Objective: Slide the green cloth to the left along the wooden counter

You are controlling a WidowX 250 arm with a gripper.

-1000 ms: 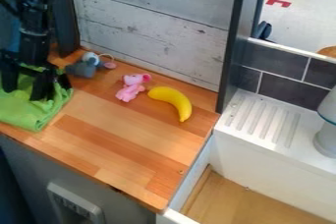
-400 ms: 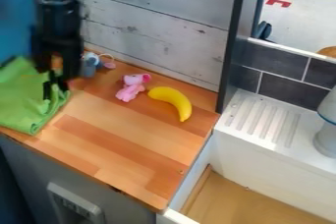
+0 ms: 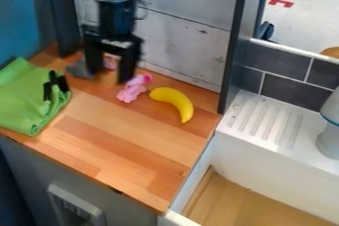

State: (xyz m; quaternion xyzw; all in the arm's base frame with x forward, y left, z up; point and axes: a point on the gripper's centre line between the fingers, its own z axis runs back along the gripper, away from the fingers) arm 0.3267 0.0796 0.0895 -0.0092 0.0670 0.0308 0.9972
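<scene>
The black gripper (image 3: 109, 75) hangs over the back left of the wooden counter, open, its two fingers apart and pointing down. Behind and left of it is a grey plush toy (image 3: 79, 69), partly hidden by the fingers. A pink plush toy (image 3: 131, 93) lies just in front of the right finger; whether they touch I cannot tell. To its right rests a curved yellow banana (image 3: 173, 102). At the left, a crumpled green cloth (image 3: 28, 101) has a small black object (image 3: 55, 84) on its right part.
A whitewashed plank wall (image 3: 185, 36) stands behind the wooden counter (image 3: 126, 141). A dark upright post (image 3: 233, 46) is at the counter's back right corner. Farther right are a white ridged drainboard (image 3: 268, 121), a sink basin (image 3: 245, 205) and a white object with a blue band (image 3: 329, 138).
The gripper has moved right from over the green cloth to beside the pink toy. The black object on the cloth has come into sight; the pink toy and banana stayed put.
</scene>
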